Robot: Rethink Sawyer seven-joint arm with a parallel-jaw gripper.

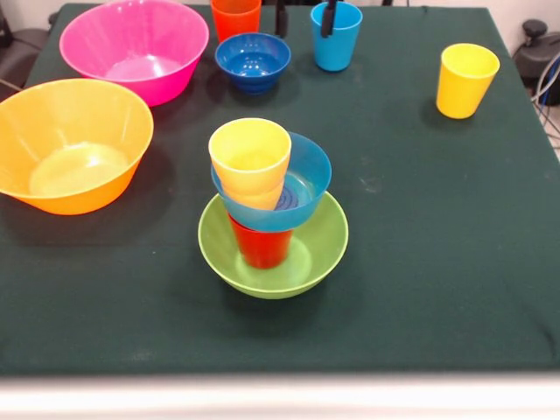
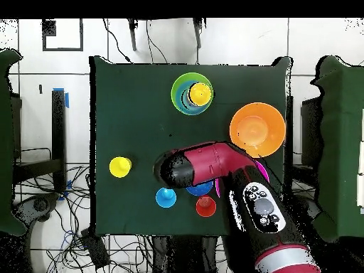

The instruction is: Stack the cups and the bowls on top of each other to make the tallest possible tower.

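Note:
The tower (image 1: 271,210) stands mid-table: a green bowl (image 1: 325,249) holds a red cup (image 1: 261,248), which carries a tilted light blue bowl (image 1: 313,171) with a yellow cup (image 1: 250,157) in it. It also shows in the overhead view (image 2: 186,96). Loose pieces are a pink bowl (image 1: 131,39), a yellow-orange bowl (image 1: 74,144), a dark blue bowl (image 1: 253,59), an orange cup (image 1: 236,16), a light blue cup (image 1: 338,45) and a second yellow cup (image 1: 465,79). My gripper (image 1: 304,16) is open and empty at the top edge. One finger (image 1: 328,17) overlaps the light blue cup.
In the overhead view the red and black arm (image 2: 213,167) reaches over the table, covering most of the pink bowl and part of the dark blue bowl (image 2: 201,190). The table's front edge (image 1: 280,376) runs along the bottom.

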